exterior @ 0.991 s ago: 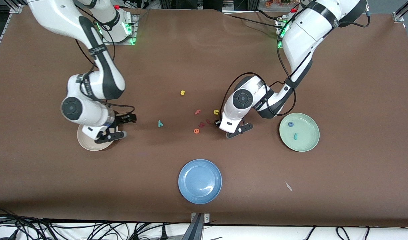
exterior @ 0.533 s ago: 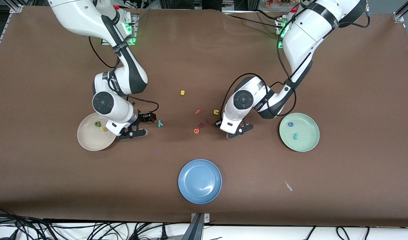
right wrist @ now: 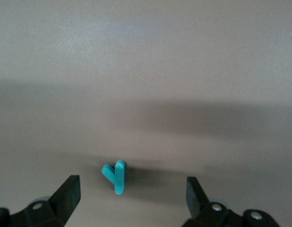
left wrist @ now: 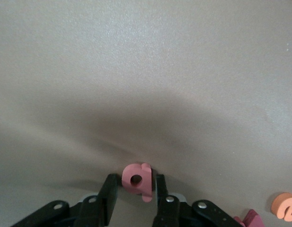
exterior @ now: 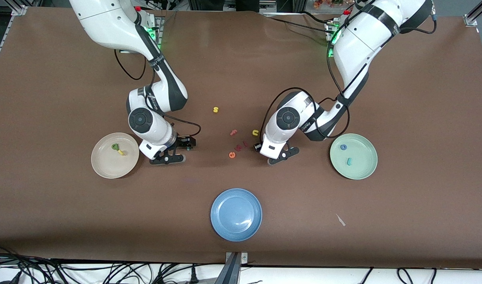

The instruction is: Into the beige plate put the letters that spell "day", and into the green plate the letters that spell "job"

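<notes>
A brown bench fills the front view, the two arms' bases along its top edge, with the beige plate (exterior: pixel 114 155) toward the right arm's end, the green plate (exterior: pixel 353 156) toward the left arm's end and a blue plate (exterior: pixel 236 214) nearest the camera between them. In that view the right arm, which a second ago hung over the beige plate, has swung toward the middle of the bench, so the green a (exterior: pixel 115 147) and yellow d (exterior: pixel 120 152) now show lying in the beige plate, and the right gripper (exterior: pixel 177 150) sits low where the teal y lay, hiding it; that leaves only the y for "day". The dark blue o (exterior: pixel 343 147) and light blue j (exterior: pixel 348 161) lie in the green plate, and the left gripper (exterior: pixel 271 153) is down at the bench just beside the loose letters, an orange e (exterior: pixel 232 155) among them. In the left wrist view the jaws have narrowed over the last second and are still closing around the pinkish-red b (left wrist: pixel 137 179), which sits squarely between them, its lower edge at the bench; I judge a lift and a carry to the green plate would finish "job". In the right wrist view the jaws stand spread wide with the teal y (right wrist: pixel 115 176) flat on the bench between them, nearer one finger than the other and touching neither
</notes>
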